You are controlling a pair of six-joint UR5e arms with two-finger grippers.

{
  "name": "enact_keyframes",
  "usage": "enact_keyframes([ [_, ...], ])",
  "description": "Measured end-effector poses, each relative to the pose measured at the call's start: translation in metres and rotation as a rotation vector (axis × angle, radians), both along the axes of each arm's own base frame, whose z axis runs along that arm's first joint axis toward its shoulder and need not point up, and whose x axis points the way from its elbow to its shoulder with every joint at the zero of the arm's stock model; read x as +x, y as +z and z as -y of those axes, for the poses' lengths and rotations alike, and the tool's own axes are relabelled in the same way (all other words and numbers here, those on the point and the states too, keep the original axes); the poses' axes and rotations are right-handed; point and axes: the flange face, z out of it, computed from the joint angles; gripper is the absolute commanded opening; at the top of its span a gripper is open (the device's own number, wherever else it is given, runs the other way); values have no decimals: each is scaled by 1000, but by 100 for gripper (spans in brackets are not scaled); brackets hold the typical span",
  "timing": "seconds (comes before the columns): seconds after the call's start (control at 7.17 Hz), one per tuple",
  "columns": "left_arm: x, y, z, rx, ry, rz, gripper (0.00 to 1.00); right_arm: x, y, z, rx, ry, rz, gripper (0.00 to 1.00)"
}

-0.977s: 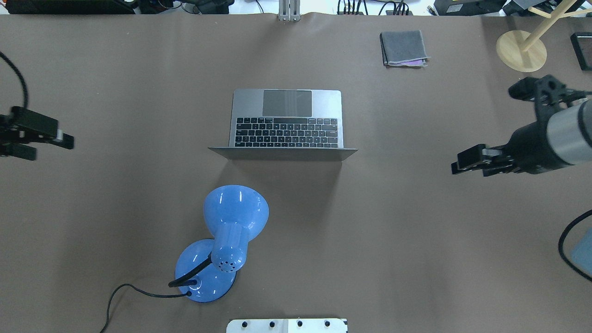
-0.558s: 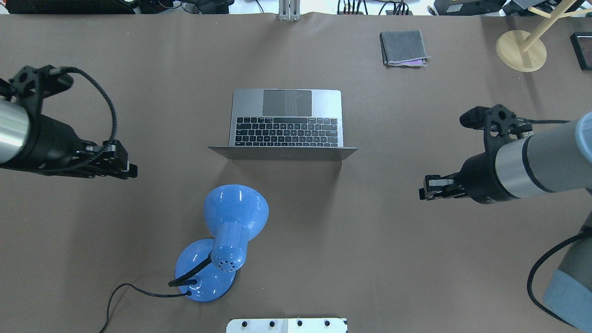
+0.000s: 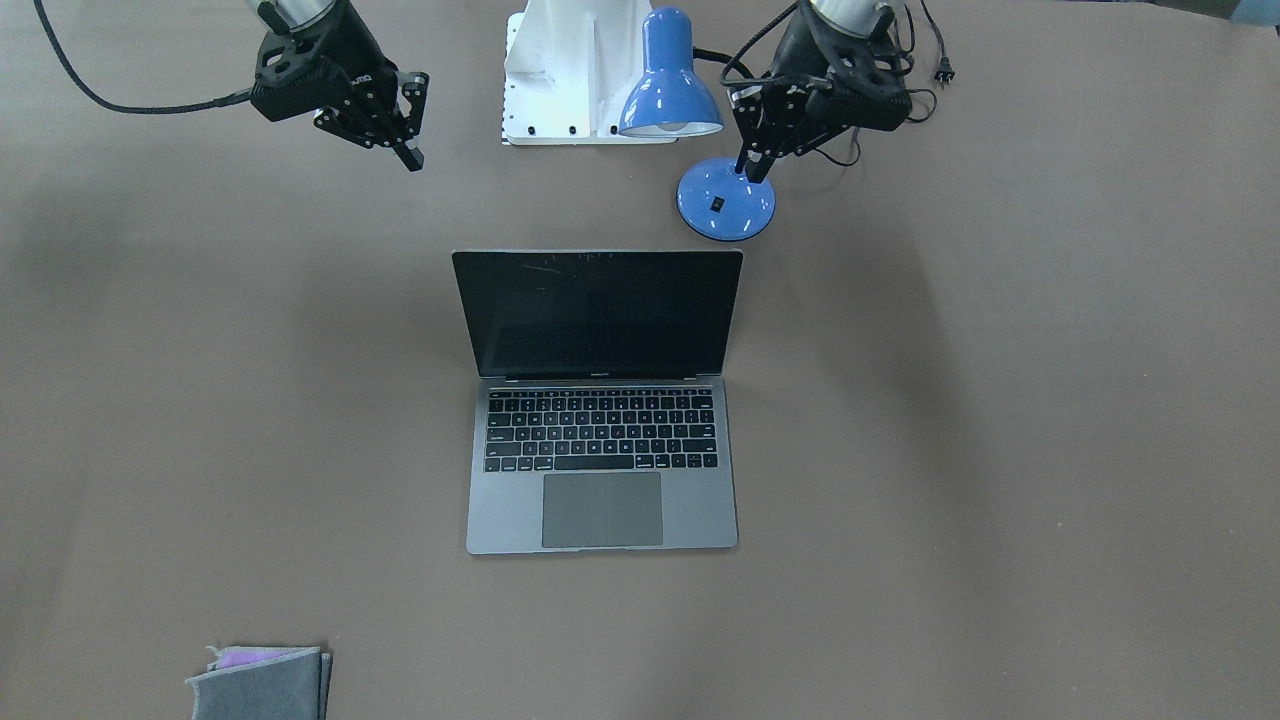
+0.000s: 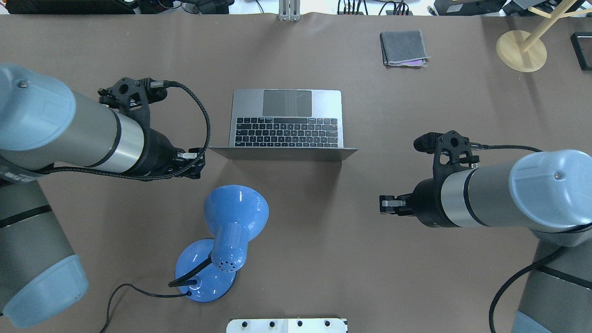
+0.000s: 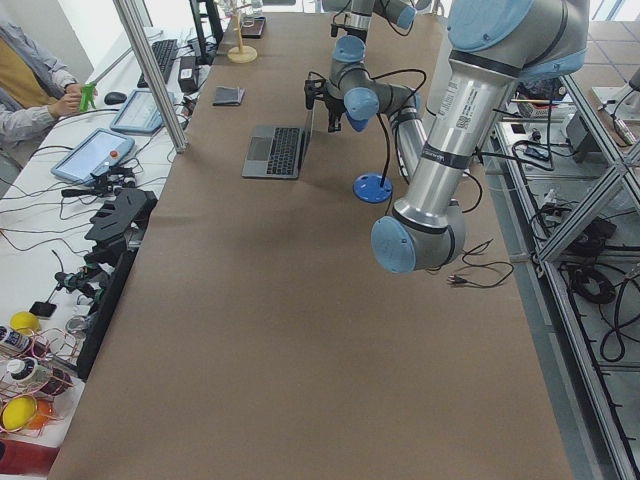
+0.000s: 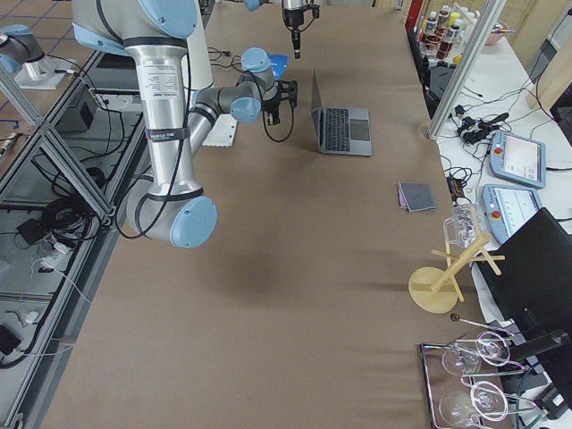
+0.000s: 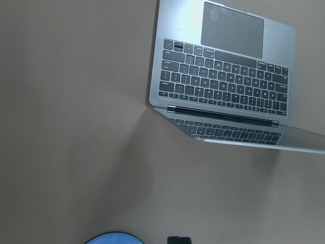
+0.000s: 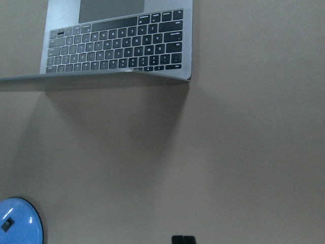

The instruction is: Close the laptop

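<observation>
The space-grey laptop [image 4: 286, 120] stands open in the middle of the table, its black screen [image 3: 600, 312] facing away from me and its lid roughly upright. It also shows in both wrist views [image 7: 223, 76] [image 8: 117, 46]. My left gripper [image 4: 200, 163] is shut and empty, just behind the lid's left corner and apart from it in the front view [image 3: 750, 160]. My right gripper [image 4: 383, 205] is shut and empty, to the right of the lid's right corner and nearer to me, also seen in the front view [image 3: 408, 152].
A blue desk lamp [image 4: 236, 217] with its cord stands behind the laptop on my side, close to my left gripper. A folded grey cloth [image 4: 403, 47] and a wooden stand [image 4: 521, 50] are at the far right. A white base plate [image 4: 286, 325] is at my edge.
Both arms have swung in from the table's sides towards the laptop's lid. The laptop and the lamp have not moved.
</observation>
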Motion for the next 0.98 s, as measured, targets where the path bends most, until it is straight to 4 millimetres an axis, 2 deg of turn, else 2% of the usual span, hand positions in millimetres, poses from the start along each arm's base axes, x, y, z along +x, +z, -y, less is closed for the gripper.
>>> enact_keyframes([
  [0.42,24,-4,1,41,-41,29,0,-24,-24,16,25,64,-24,0],
  [0.7,44,-3,-2,60,-51,52,0,-31,-27,26,53,127,-43,0],
  [0.98,53,-4,1,68,-60,60,0,-44,-36,38,71,164,-46,0],
])
